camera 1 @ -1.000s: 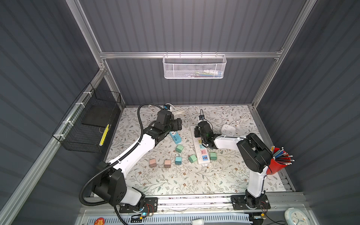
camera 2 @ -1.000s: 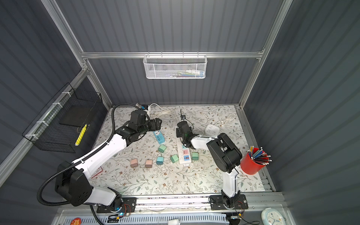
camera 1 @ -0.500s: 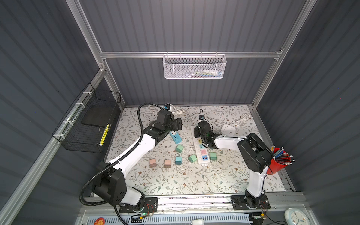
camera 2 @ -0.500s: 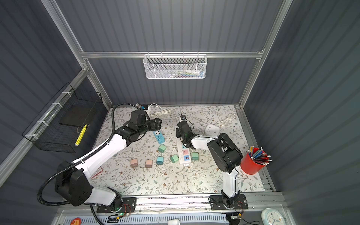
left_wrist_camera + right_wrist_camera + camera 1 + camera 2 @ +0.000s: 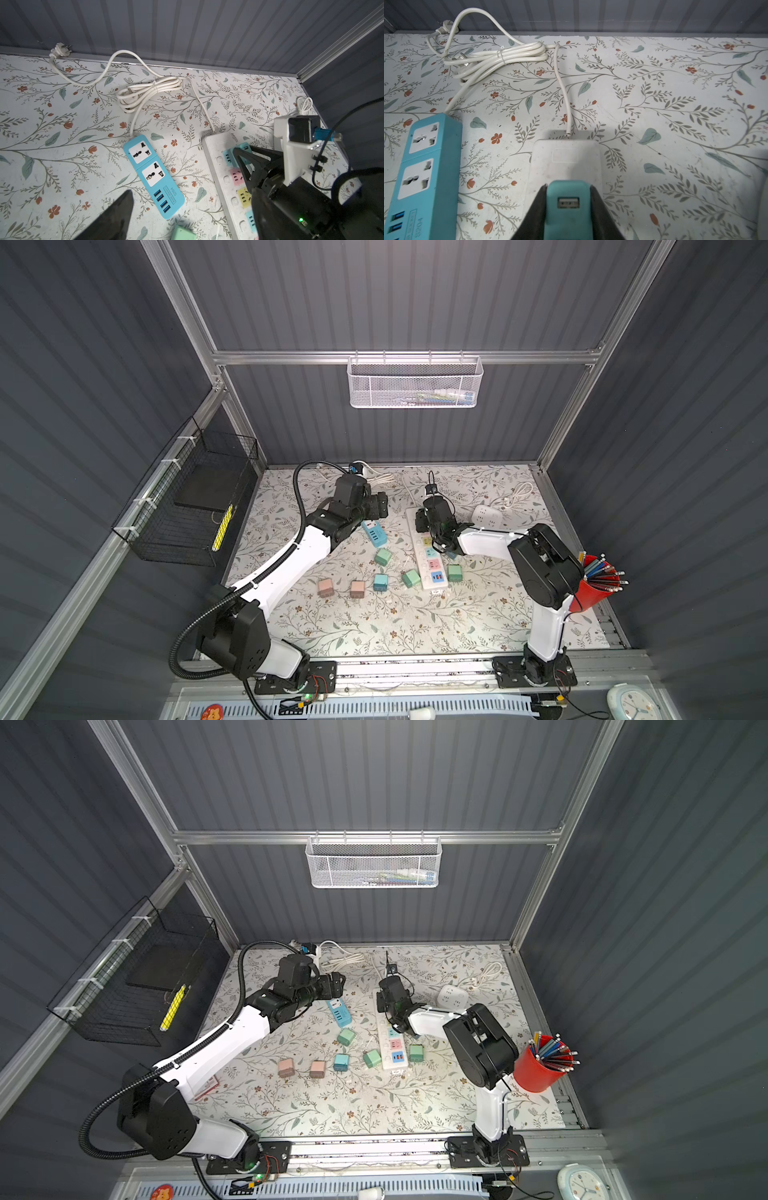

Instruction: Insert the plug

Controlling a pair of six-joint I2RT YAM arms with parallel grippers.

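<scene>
Gripping teal plug (image 5: 566, 216) in right hand (image 5: 568, 188) at white power strip's (image 5: 564, 158) 12 o'clock end — with left hand (image 5: 380, 506) released at 12 o'clock of blue strip (image 5: 374, 533)

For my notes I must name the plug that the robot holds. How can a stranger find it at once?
Find the long white strip on the flowered mat. At its far end the right gripper is shut on a teal plug. The other plugs lie loose on the mat; only this one is held.
</scene>
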